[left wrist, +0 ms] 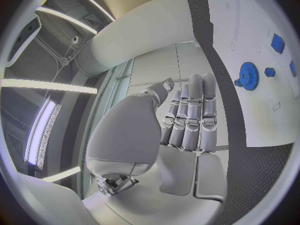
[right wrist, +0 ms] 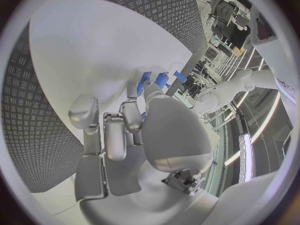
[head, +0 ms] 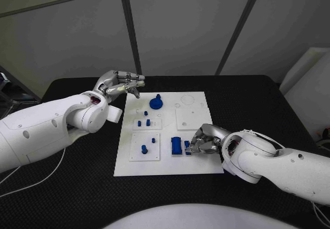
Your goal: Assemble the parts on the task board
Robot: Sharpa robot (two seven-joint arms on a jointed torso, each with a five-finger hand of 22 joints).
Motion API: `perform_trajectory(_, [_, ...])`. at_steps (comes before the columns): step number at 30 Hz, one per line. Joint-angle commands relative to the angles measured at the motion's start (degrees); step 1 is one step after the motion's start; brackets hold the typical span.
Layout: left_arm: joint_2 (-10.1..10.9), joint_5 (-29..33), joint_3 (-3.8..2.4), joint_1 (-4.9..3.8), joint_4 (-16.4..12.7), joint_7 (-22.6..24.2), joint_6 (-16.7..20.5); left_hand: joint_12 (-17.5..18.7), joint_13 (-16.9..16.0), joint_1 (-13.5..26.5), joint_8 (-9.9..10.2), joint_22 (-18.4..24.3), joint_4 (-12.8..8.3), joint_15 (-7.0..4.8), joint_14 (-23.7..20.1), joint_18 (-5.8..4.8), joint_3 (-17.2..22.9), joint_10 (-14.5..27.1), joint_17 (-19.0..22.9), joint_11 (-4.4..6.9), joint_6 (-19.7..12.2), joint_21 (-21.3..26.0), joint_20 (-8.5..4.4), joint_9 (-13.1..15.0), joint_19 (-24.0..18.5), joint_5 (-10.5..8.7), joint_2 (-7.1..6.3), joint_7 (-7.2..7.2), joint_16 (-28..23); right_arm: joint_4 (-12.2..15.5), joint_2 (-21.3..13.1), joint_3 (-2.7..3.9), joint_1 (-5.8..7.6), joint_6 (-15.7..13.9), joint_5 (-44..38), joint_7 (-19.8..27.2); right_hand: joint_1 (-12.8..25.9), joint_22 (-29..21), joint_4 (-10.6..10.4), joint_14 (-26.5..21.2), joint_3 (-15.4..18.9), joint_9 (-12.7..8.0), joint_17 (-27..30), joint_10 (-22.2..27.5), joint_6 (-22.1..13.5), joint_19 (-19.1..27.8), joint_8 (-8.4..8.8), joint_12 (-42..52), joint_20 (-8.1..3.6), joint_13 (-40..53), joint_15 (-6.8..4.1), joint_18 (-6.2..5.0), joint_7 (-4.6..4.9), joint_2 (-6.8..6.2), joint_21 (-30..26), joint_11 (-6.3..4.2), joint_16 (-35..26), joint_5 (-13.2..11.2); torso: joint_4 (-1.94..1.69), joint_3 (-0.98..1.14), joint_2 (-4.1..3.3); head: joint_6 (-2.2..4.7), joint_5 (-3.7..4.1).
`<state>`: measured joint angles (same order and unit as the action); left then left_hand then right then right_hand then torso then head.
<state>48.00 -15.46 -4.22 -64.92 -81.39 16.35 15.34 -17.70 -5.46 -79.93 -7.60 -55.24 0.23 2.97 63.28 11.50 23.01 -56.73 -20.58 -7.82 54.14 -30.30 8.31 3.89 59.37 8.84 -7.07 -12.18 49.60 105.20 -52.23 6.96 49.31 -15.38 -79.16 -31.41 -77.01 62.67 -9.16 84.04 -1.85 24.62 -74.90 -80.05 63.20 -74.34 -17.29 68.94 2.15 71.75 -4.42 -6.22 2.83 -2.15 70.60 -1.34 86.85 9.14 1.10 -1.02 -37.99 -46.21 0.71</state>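
Black table point(head: 82, 200), grey wall panels behind. White task board point(head: 199, 164) lies mid-table. Left hand point(head: 121, 84) hovers off the board's far left corner, fingers stretched out, nothing seen in it. Right hand point(head: 204, 140) hovers over the board's near right part, fingers by the blue blocks point(head: 177, 145); whether it actually grips one, cannot tell. Head view shows two blocks side by side, one blue gear point(head: 157, 102), three small pegs point(head: 144, 123) mid-left and two more on the near-left plate. Left wrist view shows the gear's toothed rim point(left wrist: 249, 76). Right wrist view shows blue block tips point(right wrist: 160, 79) past the fingertips.
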Motion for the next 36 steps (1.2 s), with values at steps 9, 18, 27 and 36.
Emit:
perform_trajectory(9, [0.1,0.1,-0.03,-0.01,0.0,0.2,-0.4,-0.3,0.1,0.0,-0.4,0.1,0.0,0.1,-0.4,-1.04,-0.3,0.4,0.1,-0.17,-0.2,0.2,0.21,0.0,0.0,-0.14,0.66,-0.01,-0.2,0.9,-1.1,-0.06,-0.01,-1.0,-1.3,2.3,1.7,-0.6,-1.5,4.8,2.0,0.2,-9.1,-0.2,-0.1,0.3,-0.23,0.0,-0.29,-0.1,-0.27,0.21,0.02,-0.5,-0.9,0.05,-0.3,2.3,0.27,0.11,0.18,0.4,-0.36])
perform_trajectory(18, [-0.3,0.2,-0.03,0.37,0.8,0.7,-0.2,-0.5,0.1,0.4,-0.4,0.2,0.3,0.18,-0.4,-1.07,-0.4,0.6,0.2,-0.22,-0.3,0.3,0.28,0.0,-0.1,-0.17,0.75,-0.04,-0.2,-0.3,-3.8,-0.02,2.43,-4.0,12.6,14.8,3.1,-15.4,-4.1,1.3,6.4,-0.5,4.2,7.6,-5.2,9.4,2.58,-12.8,1.11,-10.4,1.36,-2.55,2.42,-1.72,-13.3,2.11,-9.8,6.4,0.08,-0.21,1.71,1.53,-0.11])
perform_trajectory(27, [-1.3,4.2,-0.03,1.24,2.7,3.2,2.6,-1.2,0.1,0.7,-0.7,1.2,0.7,0.35,-1.8,-1.06,-0.8,0.9,1.1,-0.27,-0.5,1.6,0.49,0.0,-1.0,-0.15,0.72,-0.03,-1.7,-12.8,-0.3,0.0,4.8,-8.9,38.8,39.5,-6.1,-30.1,-2.4,-7.6,6.1,-2.1,37.9,19.1,-9.4,15.9,5.32,-34.3,3.1,-29.6,3.2,-4.25,4.71,1.66,-29.7,4.13,-43.6,5.5,0.59,-0.74,4.07,3.81,-0.46])
perform_trajectory(36, [-4.1,12.0,-0.04,2.54,8.0,5.6,3.7,0.6,1.8,0.9,-1.0,11.2,2.3,2.97,-8.6,-1.85,-0.5,0.4,9.4,-0.81,-1.0,15.5,3.43,-0.1,-15.1,-0.19,0.83,0.47,-19.9,-29.3,8.8,0.48,5.15,-8.9,51.2,51.4,-12.8,-38.8,-3.2,-14.7,0.1,-8.8,49.4,18.9,-8.9,22.4,11.63,-55.1,6.92,-53.4,7.15,-3.76,7.24,1.76,-43.4,7.64,-68.0,2.8,1.29,-0.7,6.05,6.71,-1.46])
